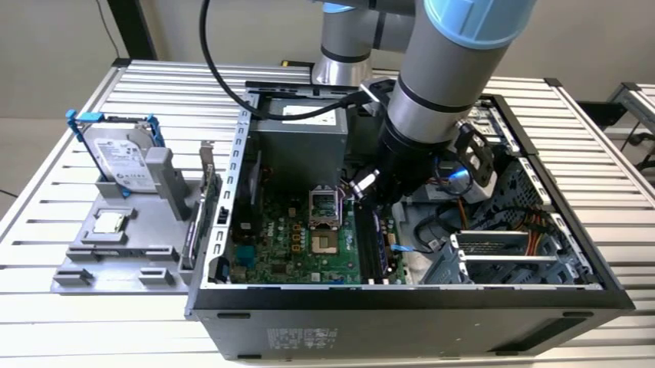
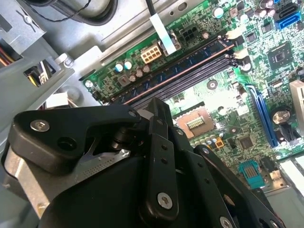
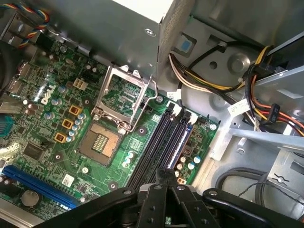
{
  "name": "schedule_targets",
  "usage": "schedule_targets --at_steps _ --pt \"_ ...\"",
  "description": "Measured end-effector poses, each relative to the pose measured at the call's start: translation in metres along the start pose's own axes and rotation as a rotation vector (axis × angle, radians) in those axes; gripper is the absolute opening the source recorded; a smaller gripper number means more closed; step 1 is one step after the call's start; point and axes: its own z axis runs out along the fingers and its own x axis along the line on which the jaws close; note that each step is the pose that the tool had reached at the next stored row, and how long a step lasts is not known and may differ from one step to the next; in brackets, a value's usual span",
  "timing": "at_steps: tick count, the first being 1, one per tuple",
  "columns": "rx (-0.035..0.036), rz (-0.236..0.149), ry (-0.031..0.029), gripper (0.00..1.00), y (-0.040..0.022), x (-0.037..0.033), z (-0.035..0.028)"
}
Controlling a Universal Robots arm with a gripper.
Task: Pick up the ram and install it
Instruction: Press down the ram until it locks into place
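Black gripper (image 3: 164,178) sits low inside the case (image 1: 409,295), above the memory slots (image 3: 161,142) beside the open socket (image 3: 100,143). Fingers are closed. Ram location cannot be told.

Arm (image 1: 435,115): it reaches down into the open computer case (image 1: 409,295) and fills the middle of the opening.
Memory slots (image 3: 164,142): they lie directly under the gripper (image 3: 164,183); the board around them is low and flat.
Power supply (image 1: 297,149): a tall grey box at the far end of the motherboard (image 1: 297,238), just beside the open processor socket (image 3: 102,142).
Cable bundle (image 3: 223,80): yellow, orange and black wires crowd the room beside the slots.
Drive cage (image 1: 507,257): it blocks the exterior view's right side of the case.
Fixture tray (image 1: 113,238): it stands outside the case, on the exterior view's left, with open table (image 1: 41,207) around it.
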Motion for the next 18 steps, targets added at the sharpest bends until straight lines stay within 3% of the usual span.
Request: schedule_targets --at_steps 13,18 --pt "-0.0008 -0.045 0.005 0.0 0.0 0.0 0.0" --pt "-0.0008 -0.085 0.0081 0.0 -0.0001 -0.0003 0.0"
